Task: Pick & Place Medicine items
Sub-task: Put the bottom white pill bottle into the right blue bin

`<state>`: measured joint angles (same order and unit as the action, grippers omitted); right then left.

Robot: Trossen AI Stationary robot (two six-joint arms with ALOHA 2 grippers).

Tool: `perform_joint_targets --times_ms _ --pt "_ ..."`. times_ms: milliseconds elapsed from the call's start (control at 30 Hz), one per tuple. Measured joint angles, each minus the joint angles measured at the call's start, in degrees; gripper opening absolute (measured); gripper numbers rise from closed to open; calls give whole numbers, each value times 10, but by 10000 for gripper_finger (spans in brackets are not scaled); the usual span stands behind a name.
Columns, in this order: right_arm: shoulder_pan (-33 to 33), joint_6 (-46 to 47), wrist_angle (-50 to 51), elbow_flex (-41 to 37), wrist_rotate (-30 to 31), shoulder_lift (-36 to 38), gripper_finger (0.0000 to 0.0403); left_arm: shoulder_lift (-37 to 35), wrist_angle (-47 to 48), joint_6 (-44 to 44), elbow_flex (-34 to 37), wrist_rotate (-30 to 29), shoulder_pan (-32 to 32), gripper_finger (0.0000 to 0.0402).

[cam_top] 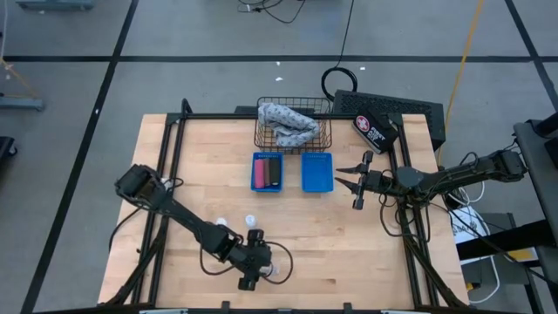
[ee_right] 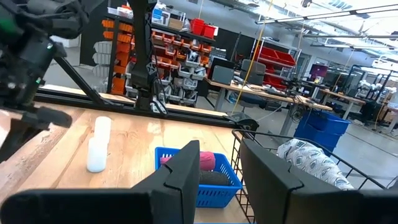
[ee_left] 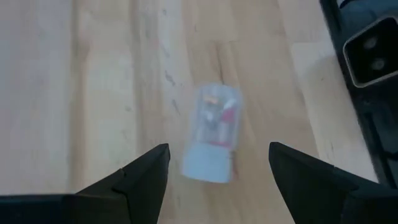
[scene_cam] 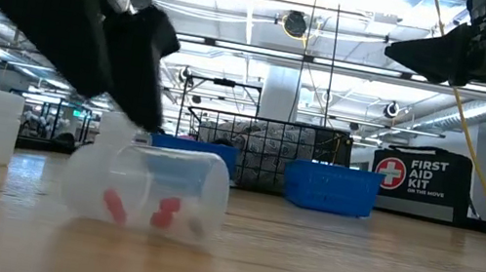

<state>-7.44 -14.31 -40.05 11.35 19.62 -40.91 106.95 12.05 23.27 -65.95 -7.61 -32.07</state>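
Note:
A clear medicine bottle [ee_left: 213,134] with red pills inside lies on its side on the wood near the table's front edge; the low view shows the bottle [scene_cam: 145,189] side-on. My left gripper [ee_left: 219,152] hangs open just above it, one finger to each side of its white cap end, touching nothing. Two white bottles [cam_top: 250,220] [cam_top: 222,225] stand upright a little farther back. A pink piece [cam_top: 260,172] and a black piece [cam_top: 274,171] lie in the left blue tray [cam_top: 267,158]. My right gripper [cam_top: 353,180] waits open in the air right of the trays.
An empty blue tray [cam_top: 316,172] sits beside the filled one. Behind them stands a wire basket [cam_top: 261,135] holding a patterned cloth [cam_top: 288,122]. A black first aid pouch [cam_top: 375,129] lies at the back right. Bare wood stretches left of the trays.

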Motion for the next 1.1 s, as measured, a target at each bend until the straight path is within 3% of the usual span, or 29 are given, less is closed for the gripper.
perform_joint_targets --times_ms 300,533,900,1100 --pt "0 0 0 0 0 0 105 47 -16 -38 0 -69 5 280" --pt "0 1 2 0 0 0 105 54 -33 -67 0 -75 25 277" --pt "0 1 2 0 -2 0 105 54 -59 -59 0 -77 44 186" --pt "0 1 2 0 -2 0 105 54 -90 -89 0 -79 52 163"
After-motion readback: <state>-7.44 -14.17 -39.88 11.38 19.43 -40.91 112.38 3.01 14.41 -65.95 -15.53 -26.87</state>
